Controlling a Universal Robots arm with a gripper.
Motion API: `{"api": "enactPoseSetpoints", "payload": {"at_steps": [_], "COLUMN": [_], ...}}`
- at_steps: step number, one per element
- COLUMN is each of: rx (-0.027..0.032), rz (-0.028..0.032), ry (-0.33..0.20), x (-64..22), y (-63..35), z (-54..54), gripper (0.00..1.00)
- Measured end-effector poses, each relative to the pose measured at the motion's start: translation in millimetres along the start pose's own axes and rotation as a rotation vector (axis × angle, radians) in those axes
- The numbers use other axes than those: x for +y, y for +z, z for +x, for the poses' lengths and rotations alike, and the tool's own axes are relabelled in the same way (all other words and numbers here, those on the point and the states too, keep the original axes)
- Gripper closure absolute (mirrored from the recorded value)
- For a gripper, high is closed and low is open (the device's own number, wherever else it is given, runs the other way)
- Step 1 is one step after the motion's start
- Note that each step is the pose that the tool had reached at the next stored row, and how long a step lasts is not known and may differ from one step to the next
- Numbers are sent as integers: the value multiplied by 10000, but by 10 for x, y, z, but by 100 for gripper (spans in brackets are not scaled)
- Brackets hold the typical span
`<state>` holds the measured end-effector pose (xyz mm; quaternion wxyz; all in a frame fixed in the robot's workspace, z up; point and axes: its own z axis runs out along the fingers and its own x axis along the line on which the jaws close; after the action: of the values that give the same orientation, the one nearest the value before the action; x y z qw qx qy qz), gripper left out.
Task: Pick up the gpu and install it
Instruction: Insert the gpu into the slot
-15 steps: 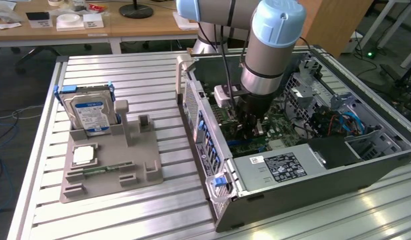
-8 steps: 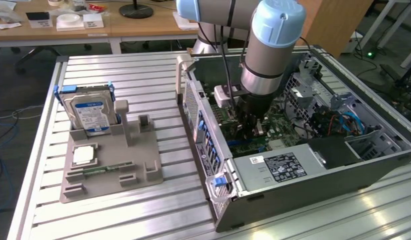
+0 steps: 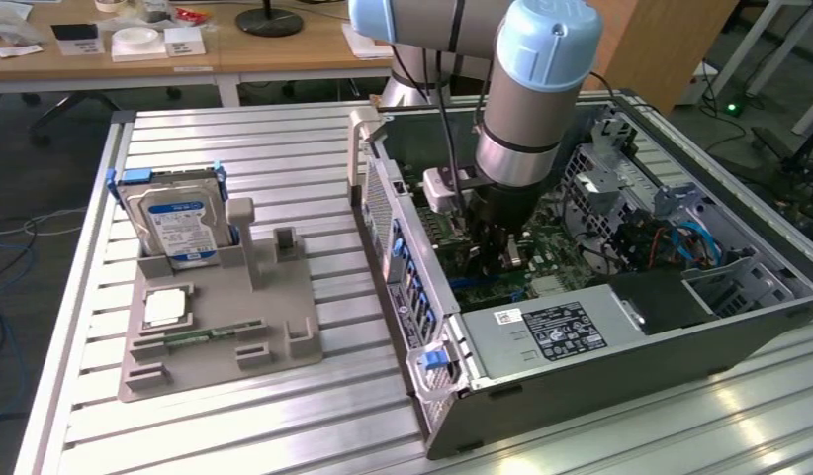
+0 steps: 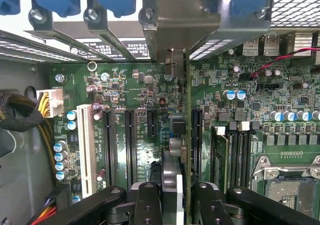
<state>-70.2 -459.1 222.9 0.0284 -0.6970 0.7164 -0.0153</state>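
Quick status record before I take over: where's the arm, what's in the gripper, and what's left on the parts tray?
arm position: reaching down into the open computer case
gripper: shut on the gpu
gpu: held edge-on over the motherboard, by the black expansion slots; whether it is seated cannot be told
parts tray: on the exterior view's left, holding the hard drive upright and the memory stick standing on its long edge

Green motherboard (image 4: 150, 90) with black slots; silver ribbed bench (image 3: 248, 148); grey tray (image 3: 222, 336); hard drive (image 3: 180, 223) labelled blue-white; black end effector (image 4: 170, 200)
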Motion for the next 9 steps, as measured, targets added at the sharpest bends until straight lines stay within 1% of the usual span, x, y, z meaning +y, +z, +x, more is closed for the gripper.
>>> {"api": "enactPoseSetpoints", "payload": {"at_steps": [9], "rx": [1], "rz": [0], "ry": [0], "x": [2], "y": [25], "z": [0], "gripper": [72]}}
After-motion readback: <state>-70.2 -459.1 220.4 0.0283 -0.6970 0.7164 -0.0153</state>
